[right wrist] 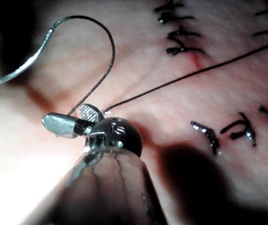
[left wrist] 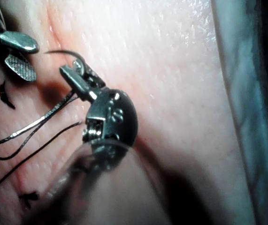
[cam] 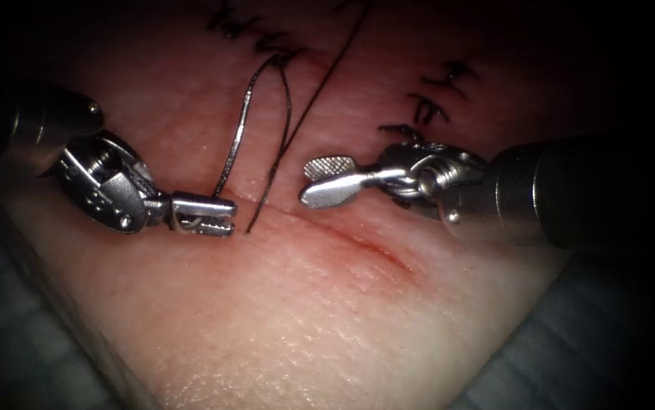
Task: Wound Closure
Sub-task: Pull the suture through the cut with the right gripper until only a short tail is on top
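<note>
**Left hand holds the needle; right hand is open at the cut**

The left hand (cam: 204,216) lies low over the tissue (cam: 304,319), towards its left edge and just left of the cut (cam: 357,241). It is clenched on the curved needle (left wrist: 58,52). The left wrist view shows a short arc with the fine point standing out past the jaws, apparently free of the tissue. Where along the curve the grip sits cannot be told.

A shiny loop of thread (cam: 240,133) rises from beside this hand towards the tissue's far edge and doubles back. A darker strand runs down to the cut's left end.

Right of the loop, the right hand (cam: 321,181) hovers over the cut, released, jaws spread and holding nothing. Dark stitch marks (cam: 427,106) sit beyond it.

Judged from this, the work calls for a firm left grip so the needle cannot roll. The loop should stay slack and clear of the open jaws, with the point kept off the tissue surface.
</note>
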`<state>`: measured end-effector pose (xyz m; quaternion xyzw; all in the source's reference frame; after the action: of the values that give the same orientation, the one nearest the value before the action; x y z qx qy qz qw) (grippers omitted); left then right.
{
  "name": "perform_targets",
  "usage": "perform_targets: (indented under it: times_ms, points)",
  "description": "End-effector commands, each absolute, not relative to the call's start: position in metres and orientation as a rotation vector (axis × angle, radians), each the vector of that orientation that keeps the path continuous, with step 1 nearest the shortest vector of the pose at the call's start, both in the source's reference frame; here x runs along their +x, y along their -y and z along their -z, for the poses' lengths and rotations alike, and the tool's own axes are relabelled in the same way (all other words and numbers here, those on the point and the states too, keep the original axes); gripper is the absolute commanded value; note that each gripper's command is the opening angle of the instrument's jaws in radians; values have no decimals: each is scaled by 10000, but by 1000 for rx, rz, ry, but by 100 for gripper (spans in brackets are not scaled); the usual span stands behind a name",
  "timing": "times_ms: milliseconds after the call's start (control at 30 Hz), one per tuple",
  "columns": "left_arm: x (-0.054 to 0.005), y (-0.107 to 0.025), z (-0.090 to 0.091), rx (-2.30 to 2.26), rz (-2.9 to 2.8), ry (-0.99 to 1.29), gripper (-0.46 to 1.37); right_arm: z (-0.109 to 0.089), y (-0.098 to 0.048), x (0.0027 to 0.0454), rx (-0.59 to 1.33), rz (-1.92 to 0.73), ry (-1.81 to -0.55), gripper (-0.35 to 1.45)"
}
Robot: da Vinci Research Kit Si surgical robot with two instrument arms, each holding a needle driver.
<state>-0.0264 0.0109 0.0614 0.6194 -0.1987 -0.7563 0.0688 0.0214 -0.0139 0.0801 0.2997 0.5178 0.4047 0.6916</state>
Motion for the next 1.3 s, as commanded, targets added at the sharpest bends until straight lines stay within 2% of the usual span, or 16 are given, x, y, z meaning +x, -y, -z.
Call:
perform_targets:
  times_ms: [33, 500, 700, 800, 1033, 1300]
  points:
    - [-255, -111, -609, 1865, 2286, 612, -35, -802, 141, 213, 646, -863, -1171, 131]
    - [-207, -125, -575, 1872, 2324, 744, -35, -806, 147, 216, 518, -638, -1160, 136]
    - [-199, -126, -568, 1860, 2339, 805, -35, -821, 173, 232, 504, -571, -1070, 122]
    - [-199, -128, -566, 1859, 2341, 819, -35, -828, 181, 239, 491, -565, -1036, 121]
    - [-200, -126, -559, 1864, 2348, 838, -35, -842, 189, 253, 443, -572, -1030, 109]
    - [-199, -123, -550, 1851, 2355, 845, -35, -859, 193, 262, 415, -580, -1018, 115]
